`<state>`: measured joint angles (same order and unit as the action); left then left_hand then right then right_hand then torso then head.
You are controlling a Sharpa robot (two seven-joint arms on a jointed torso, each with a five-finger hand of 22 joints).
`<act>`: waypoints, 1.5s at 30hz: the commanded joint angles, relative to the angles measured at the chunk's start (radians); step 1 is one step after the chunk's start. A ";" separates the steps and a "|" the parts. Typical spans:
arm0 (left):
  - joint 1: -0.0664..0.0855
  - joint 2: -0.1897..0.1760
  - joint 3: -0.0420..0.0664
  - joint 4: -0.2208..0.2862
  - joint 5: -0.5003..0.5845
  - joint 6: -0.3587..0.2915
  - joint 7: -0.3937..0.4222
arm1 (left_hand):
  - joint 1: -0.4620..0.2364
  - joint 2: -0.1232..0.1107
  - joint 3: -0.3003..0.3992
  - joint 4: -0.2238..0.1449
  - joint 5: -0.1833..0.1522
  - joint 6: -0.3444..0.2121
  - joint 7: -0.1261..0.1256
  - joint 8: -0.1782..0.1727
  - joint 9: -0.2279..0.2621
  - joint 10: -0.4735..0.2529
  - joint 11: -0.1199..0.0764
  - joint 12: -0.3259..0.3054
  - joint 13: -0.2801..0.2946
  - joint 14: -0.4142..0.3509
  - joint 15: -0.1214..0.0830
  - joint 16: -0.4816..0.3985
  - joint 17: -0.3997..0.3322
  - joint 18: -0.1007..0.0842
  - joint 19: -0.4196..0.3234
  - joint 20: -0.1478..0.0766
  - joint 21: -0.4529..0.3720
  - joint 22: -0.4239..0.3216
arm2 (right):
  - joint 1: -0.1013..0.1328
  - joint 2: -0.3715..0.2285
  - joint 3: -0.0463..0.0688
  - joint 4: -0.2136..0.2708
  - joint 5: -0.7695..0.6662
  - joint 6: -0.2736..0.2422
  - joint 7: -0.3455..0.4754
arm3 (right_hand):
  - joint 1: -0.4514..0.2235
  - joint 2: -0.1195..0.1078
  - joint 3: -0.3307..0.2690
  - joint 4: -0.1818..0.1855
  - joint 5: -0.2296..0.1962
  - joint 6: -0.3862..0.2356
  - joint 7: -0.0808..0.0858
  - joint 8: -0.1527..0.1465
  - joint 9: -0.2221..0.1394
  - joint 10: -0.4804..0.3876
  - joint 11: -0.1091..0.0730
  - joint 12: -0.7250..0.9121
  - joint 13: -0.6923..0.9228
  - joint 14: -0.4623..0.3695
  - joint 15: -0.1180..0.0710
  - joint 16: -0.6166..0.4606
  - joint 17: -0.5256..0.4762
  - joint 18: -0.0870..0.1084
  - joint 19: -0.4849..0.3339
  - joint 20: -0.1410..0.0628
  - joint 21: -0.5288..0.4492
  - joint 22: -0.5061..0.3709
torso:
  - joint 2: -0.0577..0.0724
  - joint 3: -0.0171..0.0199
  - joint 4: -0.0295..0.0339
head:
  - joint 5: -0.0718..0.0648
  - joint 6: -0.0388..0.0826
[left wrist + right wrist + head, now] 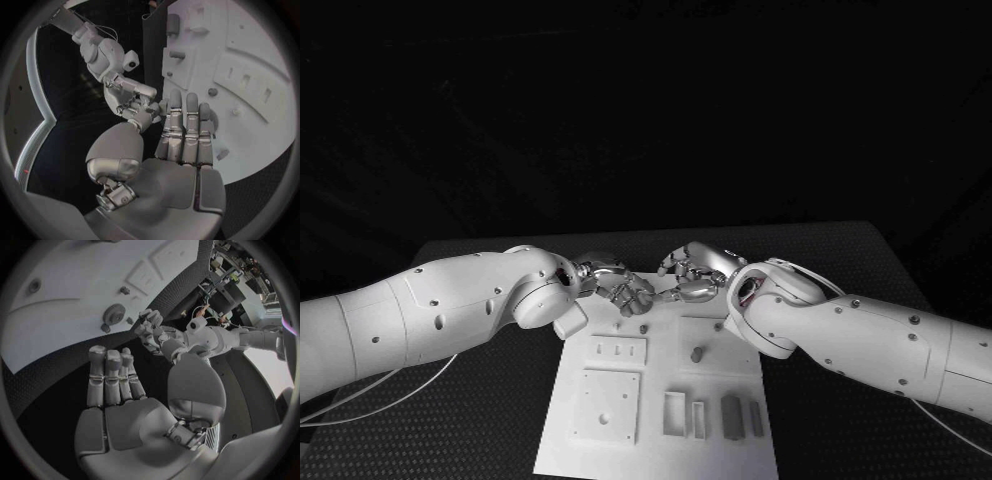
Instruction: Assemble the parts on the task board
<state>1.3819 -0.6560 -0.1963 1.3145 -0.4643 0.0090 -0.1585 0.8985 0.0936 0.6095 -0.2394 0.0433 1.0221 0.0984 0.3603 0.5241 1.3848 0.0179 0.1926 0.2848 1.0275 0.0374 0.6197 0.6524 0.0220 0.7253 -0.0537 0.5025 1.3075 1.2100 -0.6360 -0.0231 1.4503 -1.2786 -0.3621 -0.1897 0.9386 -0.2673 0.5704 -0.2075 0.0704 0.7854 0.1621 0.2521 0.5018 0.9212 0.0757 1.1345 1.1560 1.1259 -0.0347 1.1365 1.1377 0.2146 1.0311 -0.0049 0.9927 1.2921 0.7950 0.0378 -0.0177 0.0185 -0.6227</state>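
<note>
The white task board (589, 455) lies lengthwise in the middle of the table. Small grey parts stand in it: a round peg (697, 353) and two upright bars (730, 409) near its right side. Both hands hover over the board's far end, fingertips almost meeting. My left hand (620, 286) holds nothing; in the left wrist view its fingers (185, 131) lie straight and side by side above the board (250, 45). My right hand (692, 272) is likewise empty, its fingers (111, 377) stretched out near the board's edge (69, 295). Each wrist view also shows the other hand (134, 107) (151, 330).
A raised square plate (609, 403) and a slotted plate (619, 350) sit on the board's left half, two hollow white frames (674, 413) beside the bars. Dark textured matting (459, 420) surrounds the board. Cables trail under both forearms.
</note>
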 commanded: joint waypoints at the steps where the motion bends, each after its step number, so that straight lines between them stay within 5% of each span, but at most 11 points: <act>1: 0.000 -0.004 0.000 -0.002 -0.024 -0.006 -0.007 | -0.006 0.005 0.007 -0.003 0.007 0.018 -0.008 0.004 0.002 0.009 -0.001 0.005 0.003 0.009 -0.001 0.006 0.002 -0.019 -0.004 -0.003 0.008 0.010 | 0.000 -0.013 0.000 -0.002 0.064 -0.046 0.059 | -0.002 -0.008 -0.012 0.007 0.009 -0.034 0.028 -0.004 -0.003 -0.015 0.002 -0.002 -0.005 -0.011 0.003 -0.004 -0.003 0.047 -0.014 0.005 -0.008 -0.001 | -0.001 0.0009 0.0003 | 0.002 0.000; 11: -0.001 -0.038 -0.001 0.011 -0.137 -0.034 -0.004 | -0.019 0.000 0.022 -0.019 0.009 0.027 -0.013 0.008 0.025 0.027 -0.010 0.019 0.026 0.029 -0.013 0.029 0.008 -0.022 0.004 -0.014 0.023 0.018 | 0.000 -0.077 0.000 -0.060 0.201 -0.097 0.138 | 0.000 0.004 -0.031 0.027 0.041 -0.032 0.028 0.004 -0.003 -0.021 0.001 0.010 -0.017 -0.015 0.004 0.000 -0.008 0.047 -0.016 0.011 -0.011 0.001 | -0.001 0.0011 -0.0009 | 0.011 -0.001; 15: -0.001 -0.059 -0.002 0.025 -0.215 -0.047 -0.017 | -0.017 -0.004 0.020 -0.021 0.010 0.029 -0.016 0.003 0.037 0.069 -0.035 0.076 0.073 0.074 -0.044 0.103 0.042 -0.019 0.037 -0.034 0.068 0.027 | 0.001 -0.095 0.002 -0.100 0.247 -0.097 0.152 | 0.001 0.013 -0.042 0.030 0.067 -0.031 0.026 0.008 -0.003 -0.021 0.001 0.015 -0.025 -0.016 0.002 0.002 -0.011 0.047 -0.017 0.012 -0.012 0.003 | -0.001 0.0014 0.0009 | 0.014 -0.004; 19: -0.001 -0.082 -0.002 0.050 -0.296 -0.037 -0.023 | -0.005 -0.006 0.009 -0.026 0.010 0.031 -0.041 -0.004 0.047 0.122 -0.061 0.217 0.180 0.149 -0.105 0.239 0.104 0.005 0.148 -0.087 0.182 0.029 | 0.009 -0.101 0.006 -0.131 0.269 -0.097 0.158 | 0.003 0.020 -0.047 0.030 0.076 -0.031 0.026 0.009 -0.004 -0.022 0.000 0.017 -0.029 -0.016 0.002 0.003 -0.013 0.047 -0.017 0.012 -0.013 0.003 | 0.000 0.0019 0.0006 | 0.017 -0.009; 21: -0.001 -0.089 -0.002 0.060 -0.336 -0.021 -0.034 | 0.004 -0.004 0.013 -0.029 0.026 0.035 -0.047 -0.008 0.051 0.132 -0.081 0.329 0.258 0.194 -0.141 0.294 0.124 0.020 0.207 -0.114 0.238 0.027 | 0.013 -0.101 0.007 -0.141 0.278 -0.097 0.159 | 0.005 0.022 -0.049 0.029 0.078 -0.031 0.026 0.009 -0.004 -0.022 0.000 0.018 -0.031 -0.016 0.002 0.004 -0.014 0.047 -0.017 0.012 -0.013 0.004 | 0.000 0.0018 -0.0003 | 0.017 -0.011; 23: 0.000 -0.094 -0.002 0.069 -0.367 -0.016 -0.057 | -0.008 -0.025 0.019 -0.035 0.059 0.043 -0.058 -0.016 0.060 0.094 -0.088 0.503 0.402 0.230 -0.188 0.386 0.159 0.032 0.265 -0.149 0.330 0.025 | 0.014 -0.103 0.008 -0.148 0.285 -0.097 0.161 | 0.006 0.025 -0.051 0.029 0.081 -0.032 0.026 0.009 -0.005 -0.022 0.000 0.019 -0.032 -0.016 0.002 0.004 -0.014 0.047 -0.017 0.012 -0.013 0.004 | 0.000 0.0008 -0.0005 | 0.017 -0.015; 26: 0.000 -0.095 -0.002 0.077 -0.389 0.002 -0.111 | -0.011 -0.012 0.035 -0.036 0.064 0.047 -0.060 -0.025 0.069 0.067 -0.094 0.612 0.499 0.253 -0.214 0.462 0.188 0.041 0.296 -0.175 0.398 0.024 | 0.017 -0.099 0.012 -0.161 0.291 -0.095 0.164 | 0.007 0.028 -0.053 0.029 0.086 -0.033 0.026 0.010 -0.006 -0.022 0.000 0.020 -0.035 -0.016 0.002 0.005 -0.015 0.047 -0.016 0.012 -0.013 0.004 | 0.000 0.0016 0.0004 | 0.018 -0.019; 34: -0.001 -0.090 -0.003 0.106 -0.449 0.027 -0.223 | -0.031 -0.009 0.042 -0.044 0.117 0.057 -0.065 -0.038 0.086 0.037 -0.100 0.700 0.571 0.281 -0.225 0.553 0.213 0.051 0.349 -0.208 0.493 0.024 | 0.024 -0.086 0.018 -0.199 0.326 -0.091 0.177 | 0.010 0.037 -0.060 0.028 0.103 -0.032 0.026 0.012 -0.007 -0.022 0.000 0.025 -0.041 -0.016 0.002 0.006 -0.018 0.047 -0.016 0.012 -0.015 0.005 | 0.001 0.0008 -0.0004 | 0.018 -0.036; 37: -0.001 -0.089 -0.013 0.117 -0.473 0.031 -0.240 | -0.039 -0.009 0.044 -0.045 0.142 0.062 -0.067 -0.039 0.089 0.036 -0.101 0.709 0.576 0.283 -0.227 0.564 0.215 0.053 0.353 -0.211 0.504 0.024 | 0.031 -0.077 0.018 -0.215 0.347 -0.078 0.179 | 0.010 0.039 -0.064 0.027 0.113 -0.034 0.027 0.011 -0.010 -0.028 0.001 0.023 -0.048 -0.023 0.003 0.000 -0.024 0.047 -0.022 0.015 -0.022 0.004 | 0.001 0.0004 0.0002 | 0.018 -0.041; 38: -0.001 -0.091 -0.022 0.124 -0.484 0.029 -0.246 | -0.041 -0.008 0.044 -0.046 0.147 0.063 -0.068 -0.039 0.090 0.036 -0.102 0.711 0.577 0.283 -0.227 0.567 0.216 0.053 0.353 -0.212 0.506 0.023 | 0.033 -0.074 0.018 -0.220 0.350 -0.061 0.176 | 0.010 0.040 -0.061 0.029 0.118 -0.044 0.030 0.007 -0.013 -0.039 0.004 0.012 -0.057 -0.035 0.006 -0.016 -0.034 0.047 -0.036 0.018 -0.035 -0.001 | 0.000 0.0001 0.0003 | 0.018 -0.044; 45: -0.001 -0.094 -0.029 0.146 -0.499 0.027 -0.264 | -0.061 -0.002 0.044 -0.047 0.166 0.079 -0.072 -0.036 0.097 0.037 -0.106 0.725 0.583 0.283 -0.231 0.583 0.219 0.053 0.350 -0.214 0.516 0.023 | 0.040 -0.059 0.018 -0.242 0.425 -0.036 0.193 | 0.005 0.031 -0.035 0.049 0.117 -0.079 0.050 0.004 -0.017 -0.137 0.030 -0.115 -0.177 -0.141 0.035 -0.185 -0.152 0.023 -0.158 0.073 -0.191 -0.073 | 0.000 0.0003 0.0004 | 0.019 -0.056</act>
<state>1.3806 -0.7500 -0.2251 1.4542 -0.9253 0.0197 -0.3894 0.8346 0.0805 0.6453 -0.2751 0.2084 1.0436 0.0794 0.3242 0.6220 1.4269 -0.0862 0.9131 0.8667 1.2829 -0.1604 1.1995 0.8695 0.0619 1.0744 -0.1873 1.0144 1.3079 1.2487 -0.6971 -0.0046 1.2122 -0.9201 -0.4336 -0.0234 0.9493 -0.2379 0.5342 -0.1600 0.1860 0.7085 0.1960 0.2521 0.4836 0.7900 0.1046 1.0263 0.9860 0.9899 -0.0005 0.9606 0.9915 0.2159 0.8792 0.0648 0.8097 1.2236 0.7955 0.0382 -0.0180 0.0373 -0.6745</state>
